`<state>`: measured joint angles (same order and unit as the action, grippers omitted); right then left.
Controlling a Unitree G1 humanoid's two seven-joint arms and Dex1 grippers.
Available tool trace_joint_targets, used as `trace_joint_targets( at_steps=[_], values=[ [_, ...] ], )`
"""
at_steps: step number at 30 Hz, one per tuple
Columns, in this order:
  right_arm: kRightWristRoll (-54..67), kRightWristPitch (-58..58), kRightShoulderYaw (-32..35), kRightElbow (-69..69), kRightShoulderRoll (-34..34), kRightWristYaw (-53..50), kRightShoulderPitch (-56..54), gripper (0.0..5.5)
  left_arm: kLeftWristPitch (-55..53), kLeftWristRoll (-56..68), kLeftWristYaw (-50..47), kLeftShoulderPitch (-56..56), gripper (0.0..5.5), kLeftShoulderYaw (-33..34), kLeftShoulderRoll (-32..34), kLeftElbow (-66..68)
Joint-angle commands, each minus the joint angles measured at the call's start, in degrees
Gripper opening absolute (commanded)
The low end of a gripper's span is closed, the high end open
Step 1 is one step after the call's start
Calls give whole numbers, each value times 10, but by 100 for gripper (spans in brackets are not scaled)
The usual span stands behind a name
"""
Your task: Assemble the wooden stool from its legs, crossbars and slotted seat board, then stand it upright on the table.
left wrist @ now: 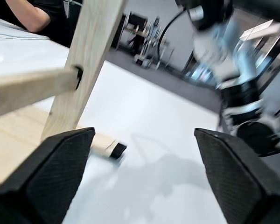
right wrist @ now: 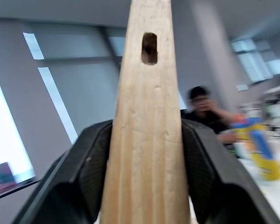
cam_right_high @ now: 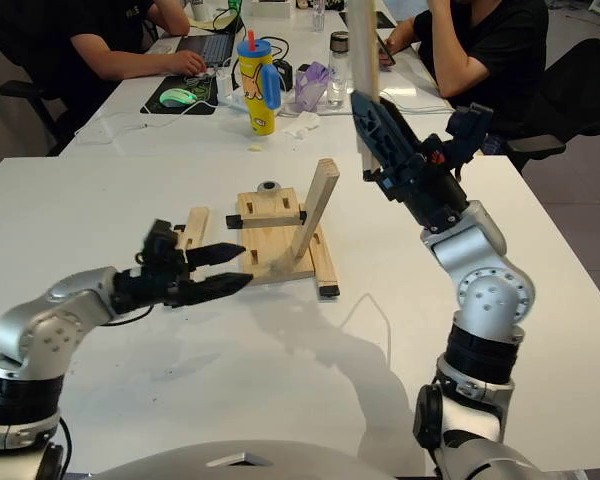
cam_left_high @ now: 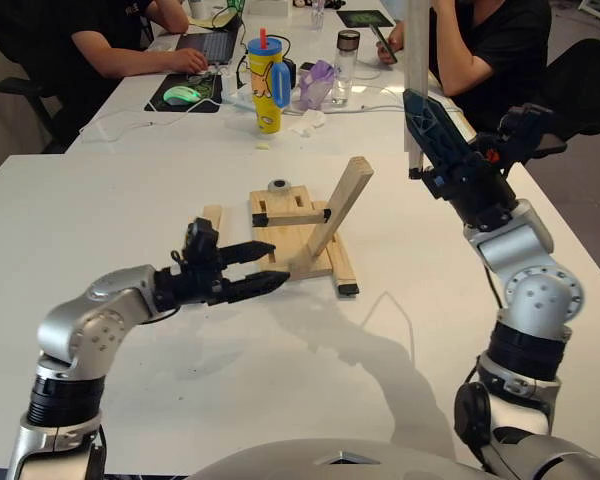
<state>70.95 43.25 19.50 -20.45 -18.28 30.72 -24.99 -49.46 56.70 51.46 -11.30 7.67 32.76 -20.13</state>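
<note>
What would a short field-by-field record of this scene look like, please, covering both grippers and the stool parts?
left gripper: open, well above the table, beside the foot of the tilted leg
right gripper: shut on a loose leg, held upright above the table
seat board: flat on the table, tilted leg rising from it, crossbar joined to that leg
progress: assembly unfinished, nothing stood upright yet

An office: long white desks (cam_left_high: 380,118), a laptop (cam_left_high: 208,44), a mouse (cam_left_high: 183,95) on its mat (cam_left_high: 160,101), a black chair (cam_left_high: 585,80).
</note>
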Motion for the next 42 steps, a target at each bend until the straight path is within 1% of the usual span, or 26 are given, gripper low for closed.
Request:
trace_joint_targets(
  at_steps=[1,3,6,10,13,18,20,24,32,34,39,40,42],
  values=[
    [85,98,-43,-37,-71,66,40,208,-58,130,-50,-74,447,63,4,14],
    [82,116,-65,-42,-89,93,70,208,-74,186,-78,-97,447,76,-2,27],
    [59,118,-94,-35,-98,118,95,208,-87,245,-110,-113,447,83,-4,32],
    [31,113,-111,-33,-121,164,116,208,-94,310,-141,-131,447,90,1,45],
    [6,112,-123,-35,-145,203,132,208,-93,333,-158,-145,447,92,6,54],
    [-6,111,-128,-33,-160,231,142,208,-94,345,-166,-154,447,89,11,58],
    [-10,112,-130,-34,-165,238,145,208,-98,350,-169,-153,423,86,14,60],
    [-6,112,-129,-36,-168,242,145,208,-110,339,-161,-140,352,72,24,53],
    [-11,112,-134,-43,-173,248,151,208,-127,299,-122,-130,225,54,51,53],
    [-15,113,-136,-43,-177,250,152,208,-133,290,-110,-130,202,51,61,54],
    [-10,118,-134,-34,-178,240,147,207,-137,264,-89,-108,201,56,82,57],
    [-7,121,-132,-27,-177,236,144,244,-137,255,-84,-99,201,57,89,56],
    [-18,118,-130,-13,-177,233,145,272,-134,236,-69,-79,201,62,101,60]
  ],
)
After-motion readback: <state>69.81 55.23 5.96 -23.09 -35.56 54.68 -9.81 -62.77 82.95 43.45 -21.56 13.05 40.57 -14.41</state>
